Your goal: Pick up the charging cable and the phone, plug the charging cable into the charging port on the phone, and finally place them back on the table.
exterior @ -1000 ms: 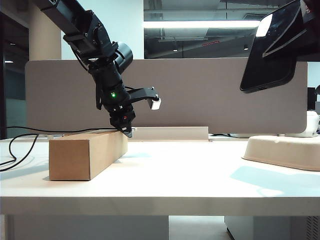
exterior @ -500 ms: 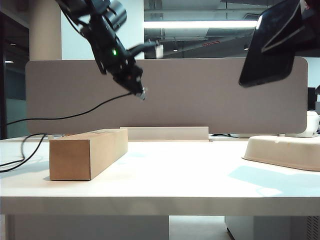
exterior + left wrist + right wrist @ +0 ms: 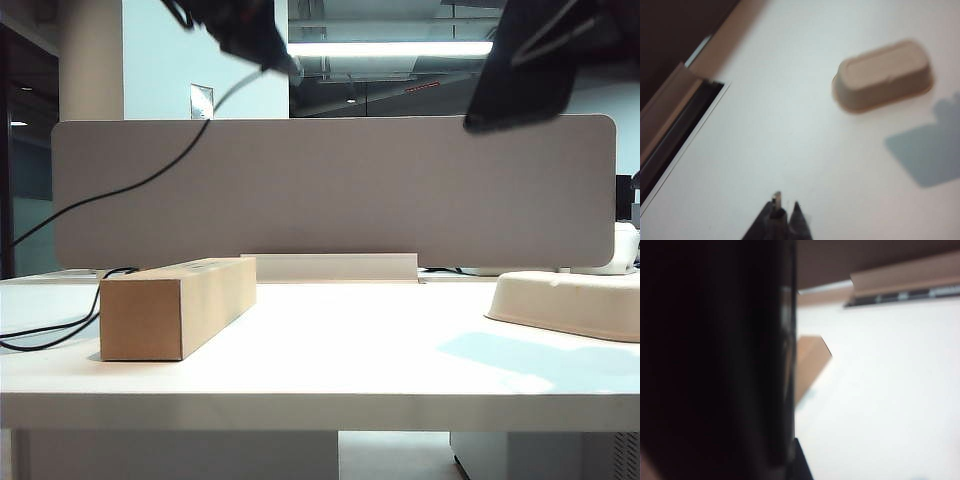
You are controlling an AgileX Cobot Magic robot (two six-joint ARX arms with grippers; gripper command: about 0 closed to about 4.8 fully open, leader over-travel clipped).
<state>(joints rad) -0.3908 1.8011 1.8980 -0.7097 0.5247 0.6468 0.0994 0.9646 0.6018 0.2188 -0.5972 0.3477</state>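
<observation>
Left gripper (image 3: 275, 55) high at upper left, clamped on charging cable (image 3: 150, 180) near its plug tip, cord trailing down to the surface (image 3: 350, 350). Right gripper (image 3: 790, 460) high at upper right, clamped on phone (image 3: 520, 75), tilted. Plug well apart, left of phone.

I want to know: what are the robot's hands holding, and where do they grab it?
Left gripper pinches the charging cable near its plug end. Right gripper holds the phone; where on it cannot be told.

charging cable (image 3: 150, 178): thin black cord, hanging from 11 o'clock to table (image 3: 330, 340) | phone (image 3: 520, 70): glossy black, tilted, airborne at 1 o'clock
</observation>
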